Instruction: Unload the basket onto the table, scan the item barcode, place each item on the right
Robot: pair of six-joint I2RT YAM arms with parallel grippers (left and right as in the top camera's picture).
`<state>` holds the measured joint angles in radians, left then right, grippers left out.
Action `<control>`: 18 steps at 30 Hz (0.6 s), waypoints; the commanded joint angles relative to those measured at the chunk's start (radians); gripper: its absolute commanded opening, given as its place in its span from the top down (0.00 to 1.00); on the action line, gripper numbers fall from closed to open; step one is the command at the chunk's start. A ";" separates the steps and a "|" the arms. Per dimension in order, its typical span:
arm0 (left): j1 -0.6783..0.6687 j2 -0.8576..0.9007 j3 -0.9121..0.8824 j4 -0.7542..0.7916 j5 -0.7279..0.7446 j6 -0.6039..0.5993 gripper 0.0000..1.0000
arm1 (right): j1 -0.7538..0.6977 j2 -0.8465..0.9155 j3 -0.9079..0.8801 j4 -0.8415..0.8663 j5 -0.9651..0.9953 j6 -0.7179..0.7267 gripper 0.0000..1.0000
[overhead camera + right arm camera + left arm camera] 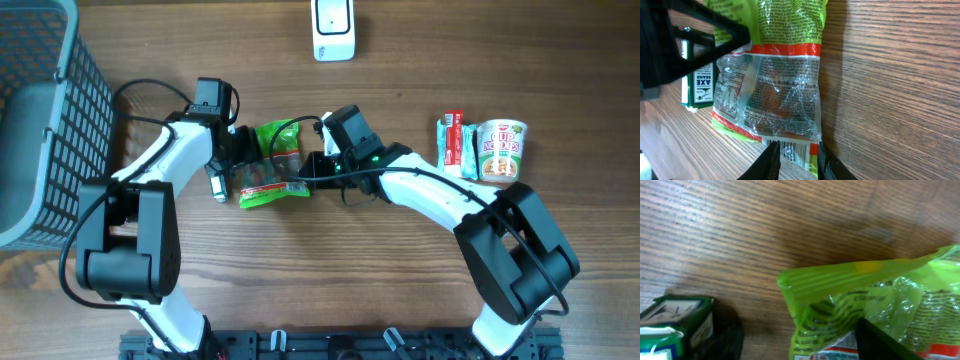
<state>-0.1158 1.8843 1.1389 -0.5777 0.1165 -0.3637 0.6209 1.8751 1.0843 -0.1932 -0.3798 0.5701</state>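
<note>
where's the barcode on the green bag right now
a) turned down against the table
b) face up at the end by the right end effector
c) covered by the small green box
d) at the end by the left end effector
b: the right wrist view shows the barcode face up on the end of the green bag that lies between the fingers of the right end effector.

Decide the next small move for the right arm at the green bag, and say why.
Probably close the right gripper on the green bag's barcode end, which lies between its fingers; a firm hold seems needed before carrying it to the white scanner.
</note>
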 commanded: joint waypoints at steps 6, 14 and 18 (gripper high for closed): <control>-0.011 0.031 -0.005 0.037 0.119 0.045 0.44 | 0.005 0.015 -0.004 0.040 0.043 0.015 0.74; -0.042 0.042 -0.057 0.079 0.119 0.045 0.55 | 0.010 0.069 -0.005 0.076 0.012 0.035 0.80; -0.042 0.042 -0.060 0.081 0.120 0.045 0.85 | 0.010 0.092 -0.006 0.077 0.012 0.035 0.83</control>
<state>-0.1490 1.8946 1.1122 -0.4881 0.2192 -0.3298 0.6247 1.9316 1.0843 -0.1211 -0.3584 0.5915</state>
